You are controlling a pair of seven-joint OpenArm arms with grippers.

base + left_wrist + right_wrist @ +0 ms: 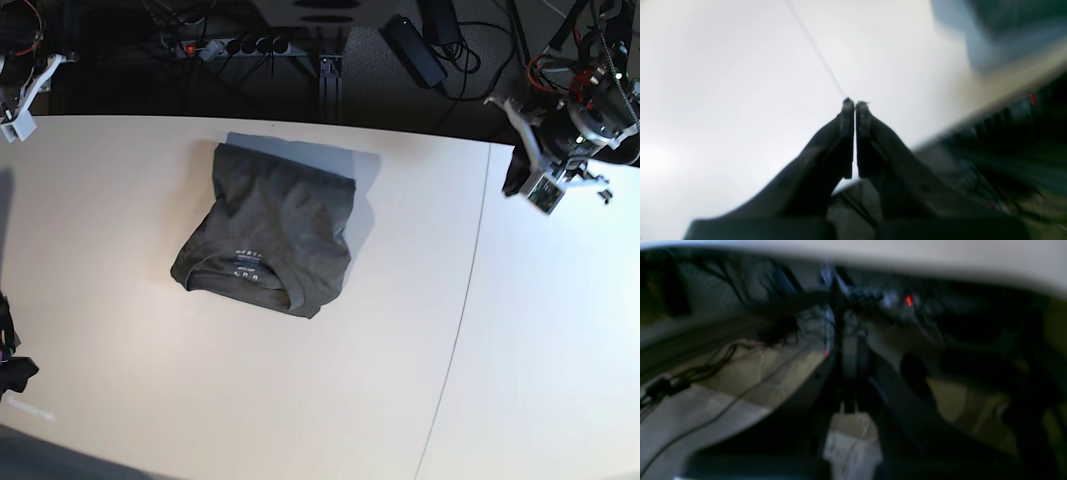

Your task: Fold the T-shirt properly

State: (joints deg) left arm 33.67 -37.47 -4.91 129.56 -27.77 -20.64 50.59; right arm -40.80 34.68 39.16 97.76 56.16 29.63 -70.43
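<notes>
The T-shirt (pixel 265 230) lies folded into a compact dark grey-olive rectangle on the white table (pixel 400 350), left of centre, collar and white neck label facing the near side. My left gripper (pixel 855 104) is shut and empty, held above bare table; in the base view it (pixel 520 180) hangs at the far right edge, well away from the shirt. A blurred dark shape (pixel 1007 30) at the top right of the left wrist view may be the shirt. My right gripper (pixel 850 350) is blurred, looks shut and empty, and points past the table edge.
A seam (pixel 455 340) runs across the table right of the shirt. Beyond the far edge are a power strip (pixel 240 45) and cables on a dark floor. My right arm (pixel 22 95) sits at the far left corner. A dark object (pixel 10 370) lies at the left edge.
</notes>
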